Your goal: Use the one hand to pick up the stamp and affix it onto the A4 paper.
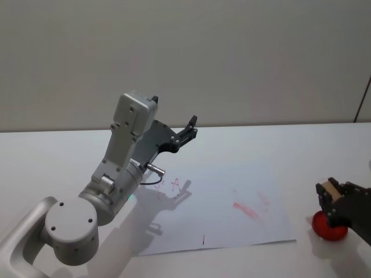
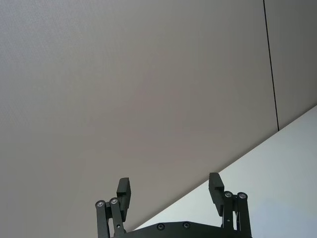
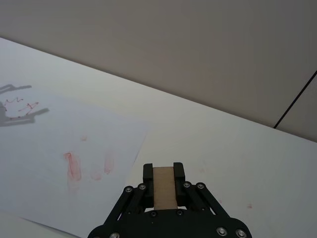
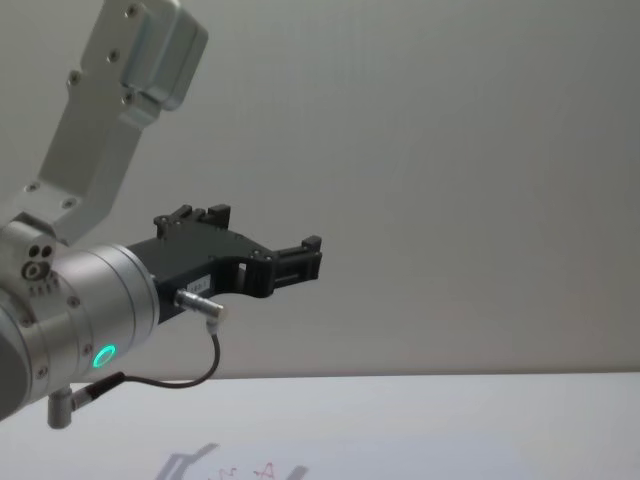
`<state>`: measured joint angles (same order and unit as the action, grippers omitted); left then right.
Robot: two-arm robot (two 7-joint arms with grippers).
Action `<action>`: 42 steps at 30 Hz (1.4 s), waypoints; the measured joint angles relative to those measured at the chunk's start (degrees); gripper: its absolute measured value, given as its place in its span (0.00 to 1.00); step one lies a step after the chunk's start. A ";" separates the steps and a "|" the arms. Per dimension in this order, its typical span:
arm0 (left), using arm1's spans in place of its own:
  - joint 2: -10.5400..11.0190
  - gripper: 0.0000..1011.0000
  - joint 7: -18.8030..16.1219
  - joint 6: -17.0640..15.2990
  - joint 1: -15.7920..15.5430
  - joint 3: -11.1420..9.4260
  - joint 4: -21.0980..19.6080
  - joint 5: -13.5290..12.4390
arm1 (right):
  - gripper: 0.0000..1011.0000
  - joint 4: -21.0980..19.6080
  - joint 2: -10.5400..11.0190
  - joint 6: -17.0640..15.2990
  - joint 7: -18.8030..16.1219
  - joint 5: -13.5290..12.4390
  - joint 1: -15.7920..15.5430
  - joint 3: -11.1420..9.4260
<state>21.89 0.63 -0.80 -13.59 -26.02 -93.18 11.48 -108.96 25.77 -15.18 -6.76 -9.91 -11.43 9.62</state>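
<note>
- Head view: right gripper [image 1: 328,194] at the right edge, partly cut off, clenched on a tan wooden stamp [image 1: 330,188]. Just below it, a red round ink pad [image 1: 329,227] on the table [image 1: 52,156], half hidden. A4 paper [image 1: 232,220] lying flat beside the gripper, toward the left, with red smudges and red scribbles too small to read.
- Left wrist view: left gripper [image 2: 171,193] spread wide, holding nothing, pointing at the wall.
- Right wrist view: stamp squeezed between the dark fingers [image 3: 147,173], paper just beyond, table under.
- Chest view: left gripper raised high above the table, green ring light [image 4: 103,356] glowing on the silver wrist.
</note>
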 joint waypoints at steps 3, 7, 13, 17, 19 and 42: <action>0.00 0.99 0.00 0.00 0.00 0.00 0.00 0.00 | 0.22 -0.10 0.42 -0.23 0.38 -0.03 -0.72 -0.23; 0.00 0.99 0.00 0.00 0.00 0.00 0.00 0.00 | 0.22 -0.16 0.82 -0.47 0.77 -0.06 -1.59 -0.47; 0.00 0.99 0.00 0.00 0.00 0.00 0.00 0.00 | 0.22 -0.13 1.22 -0.84 1.33 -0.06 -2.70 -0.74; 0.00 0.99 0.00 0.00 0.00 0.00 0.00 0.00 | 0.22 0.27 1.27 -1.00 1.46 0.21 -2.96 -0.83; 0.00 0.99 0.00 0.00 0.00 0.00 0.00 0.00 | 0.22 0.70 1.21 -1.06 1.45 0.49 -2.92 -0.83; 0.00 0.99 0.00 0.00 0.00 0.00 0.00 0.00 | 0.22 7.47 -2.06 -0.84 -3.32 4.42 2.54 0.77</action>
<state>21.89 0.63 -0.80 -13.59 -26.02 -93.18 11.48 -101.49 23.71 -16.02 -10.08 -5.49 -8.89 10.39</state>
